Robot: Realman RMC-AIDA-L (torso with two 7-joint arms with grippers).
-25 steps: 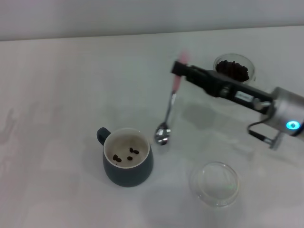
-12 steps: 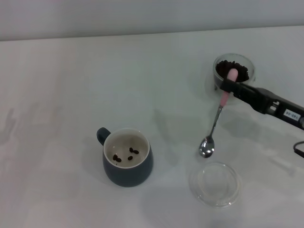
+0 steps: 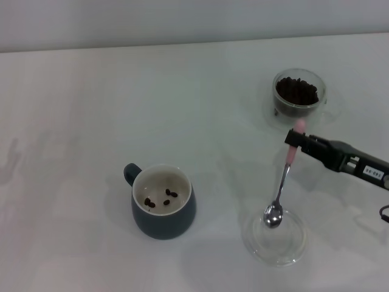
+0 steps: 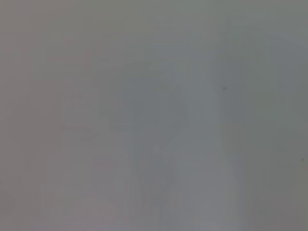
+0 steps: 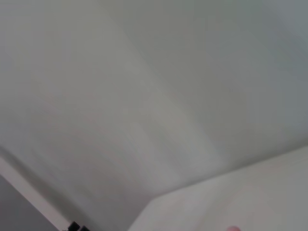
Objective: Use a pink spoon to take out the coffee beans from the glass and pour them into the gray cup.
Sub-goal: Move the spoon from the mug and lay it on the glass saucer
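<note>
My right gripper [image 3: 295, 141] is shut on the pink spoon [image 3: 284, 176], gripping its pink handle near the top. The spoon hangs down with its metal bowl [image 3: 273, 216] over the shallow clear dish [image 3: 275, 236]; the bowl looks empty. The glass [image 3: 298, 92] with a heap of coffee beans [image 3: 296, 89] stands at the back right, behind the gripper. The gray cup [image 3: 163, 201] stands at the front middle, handle to the left, with five beans [image 3: 161, 198] on its cream inside. The left gripper is not in view. A bit of the spoon's pink tip [image 5: 233, 228] shows in the right wrist view.
The white table [image 3: 91, 121] spreads under everything. The right arm [image 3: 352, 161] reaches in from the right edge. The left wrist view shows only a plain grey surface.
My right gripper has carried the spoon from beside the gray cup to the right and nearer the front; the spoon's bowl now hangs over the clear dish. Cup and glass have not moved.
</note>
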